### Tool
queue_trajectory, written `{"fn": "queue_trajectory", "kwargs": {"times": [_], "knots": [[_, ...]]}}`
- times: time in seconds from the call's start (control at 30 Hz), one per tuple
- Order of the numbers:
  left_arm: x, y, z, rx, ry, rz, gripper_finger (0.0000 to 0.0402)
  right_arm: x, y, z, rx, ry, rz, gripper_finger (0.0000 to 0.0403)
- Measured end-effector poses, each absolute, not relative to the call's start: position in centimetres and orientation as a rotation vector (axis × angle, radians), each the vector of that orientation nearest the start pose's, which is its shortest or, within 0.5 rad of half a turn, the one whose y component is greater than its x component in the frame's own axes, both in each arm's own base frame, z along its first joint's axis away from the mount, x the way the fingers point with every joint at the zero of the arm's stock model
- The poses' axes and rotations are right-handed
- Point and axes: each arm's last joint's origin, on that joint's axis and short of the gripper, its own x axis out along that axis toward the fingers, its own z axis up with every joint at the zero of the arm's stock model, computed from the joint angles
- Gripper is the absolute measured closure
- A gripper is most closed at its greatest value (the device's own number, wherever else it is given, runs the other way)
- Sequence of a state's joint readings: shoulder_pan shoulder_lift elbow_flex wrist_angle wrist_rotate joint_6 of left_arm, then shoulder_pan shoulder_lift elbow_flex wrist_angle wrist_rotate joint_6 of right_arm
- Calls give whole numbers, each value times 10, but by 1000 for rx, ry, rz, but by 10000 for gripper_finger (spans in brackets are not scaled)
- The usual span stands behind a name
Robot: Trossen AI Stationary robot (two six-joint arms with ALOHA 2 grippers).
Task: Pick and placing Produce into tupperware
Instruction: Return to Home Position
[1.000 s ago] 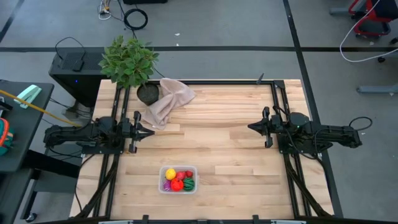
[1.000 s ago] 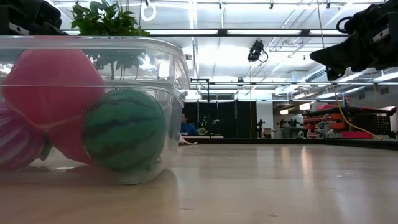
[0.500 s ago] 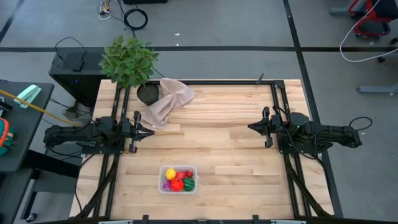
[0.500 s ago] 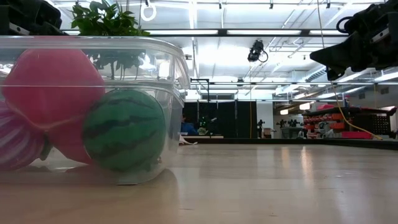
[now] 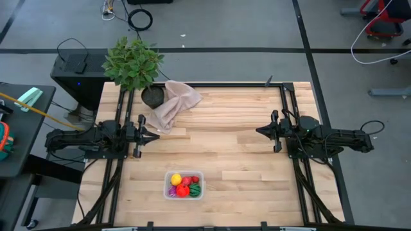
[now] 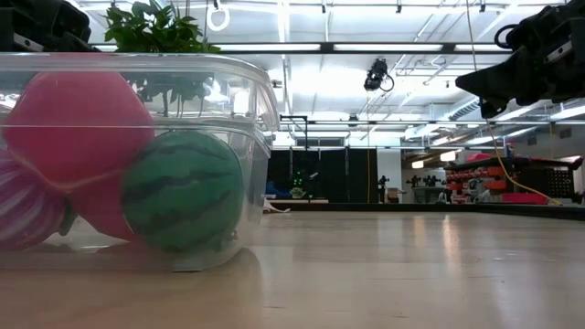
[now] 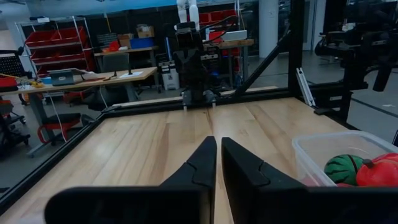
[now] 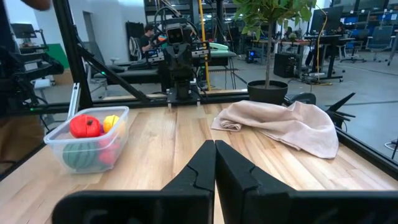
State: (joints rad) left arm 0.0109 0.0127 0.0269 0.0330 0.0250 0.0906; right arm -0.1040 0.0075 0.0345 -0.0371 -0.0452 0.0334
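The clear tupperware (image 5: 184,185) stands on its base near the table's near edge, holding the produce: a yellow piece (image 5: 176,179), red pieces (image 5: 187,181), a purple one (image 5: 171,190) and the green striped ball (image 5: 195,188). The low view shows the tupperware (image 6: 239,100) close up, with the striped ball (image 6: 183,192) and a red piece (image 6: 78,123) behind its wall. My left gripper (image 5: 156,135) hovers shut at the table's left, my right gripper (image 5: 259,131) shut at the right. Each is well apart from the tupperware, as the wrist views show (image 7: 219,149) (image 8: 214,149).
A potted leafy plant (image 5: 135,64) and a crumpled beige cloth (image 5: 172,102) sit at the far left of the table. Black frame rails (image 5: 292,147) run along both sides. Bare wood (image 5: 218,135) lies between the two grippers.
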Motion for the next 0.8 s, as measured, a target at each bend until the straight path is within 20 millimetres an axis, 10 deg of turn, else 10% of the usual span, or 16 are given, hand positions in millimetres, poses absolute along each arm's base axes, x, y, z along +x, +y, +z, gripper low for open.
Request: {"fn": "queue_trajectory", "kwargs": {"times": [0.8], "knots": [[97,0,175,92,-48,-12,364,96,-9,171,35,9,-59,389]]}}
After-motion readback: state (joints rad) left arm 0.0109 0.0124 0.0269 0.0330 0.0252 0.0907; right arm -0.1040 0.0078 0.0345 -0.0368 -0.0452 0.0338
